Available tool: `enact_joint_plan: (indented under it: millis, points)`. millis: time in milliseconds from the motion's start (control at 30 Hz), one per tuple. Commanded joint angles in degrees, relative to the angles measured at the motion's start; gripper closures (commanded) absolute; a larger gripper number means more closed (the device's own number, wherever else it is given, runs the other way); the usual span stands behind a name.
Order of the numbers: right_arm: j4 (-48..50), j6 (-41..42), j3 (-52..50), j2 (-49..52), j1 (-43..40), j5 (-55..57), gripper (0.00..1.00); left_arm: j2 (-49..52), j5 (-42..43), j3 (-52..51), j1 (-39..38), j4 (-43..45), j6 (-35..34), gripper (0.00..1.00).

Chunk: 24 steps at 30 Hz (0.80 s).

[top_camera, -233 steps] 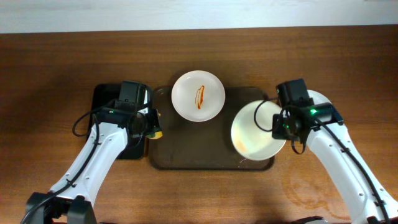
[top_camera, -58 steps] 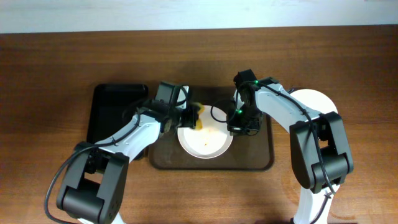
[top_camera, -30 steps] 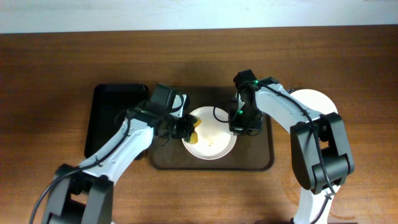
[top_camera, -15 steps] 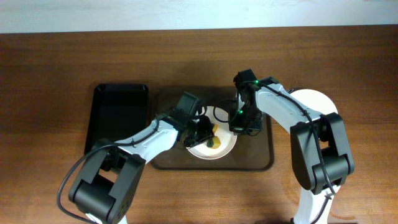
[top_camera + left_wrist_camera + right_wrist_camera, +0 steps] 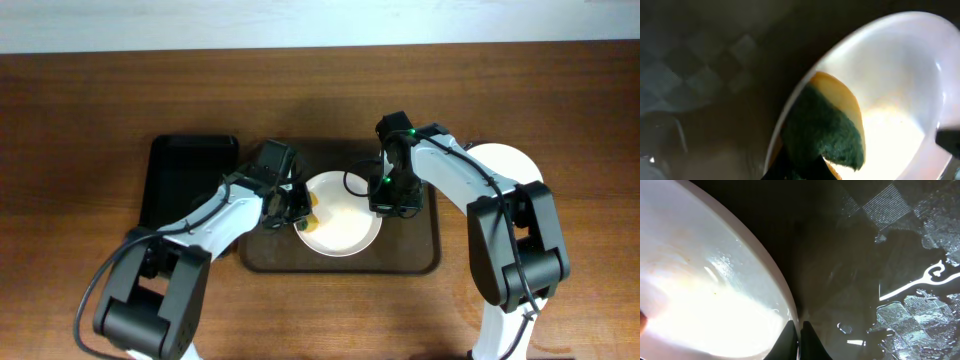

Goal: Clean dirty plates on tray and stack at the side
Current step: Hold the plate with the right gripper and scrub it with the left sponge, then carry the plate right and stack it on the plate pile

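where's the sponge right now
In the overhead view the sponge is in the left hand, at the left edge of the plate on the tray.

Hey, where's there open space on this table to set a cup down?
Free: the black tray floor at far left, and the table strip behind both trays. Crowded: the brown tray, where the left gripper with its sponge and the right gripper meet the plate.

The overhead camera is looking straight down from afar on the whole table (image 5: pixel 80 100) and tray (image 5: pixel 415 255). The left wrist camera is facing the plate (image 5: pixel 900 75) at its left rim, very near, past the sponge (image 5: pixel 825 130); the right wrist camera is hugging its right rim. All three are sharing that plate.
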Motion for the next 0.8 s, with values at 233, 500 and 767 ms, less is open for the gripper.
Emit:
enact_joint_plan:
  millis: [233, 500, 767]
  points:
    - [4.31, -3.26, 0.09, -16.24, 0.26, 13.05, 0.96, -18.62, -7.48, -0.68, 9.09, -11.41, 12.22, 1.00]
    - [-1.42, -5.86, 0.07, -27.26, 6.47, 42.14, 0.96, -15.76, -10.51, -0.70, 23.74, -11.76, 26.77, 1.00]
    - [0.55, -2.49, 0.07, -27.26, 23.45, 65.13, 0.96, -2.75, -20.11, -0.70, 25.68, -3.32, 32.30, 1.00]
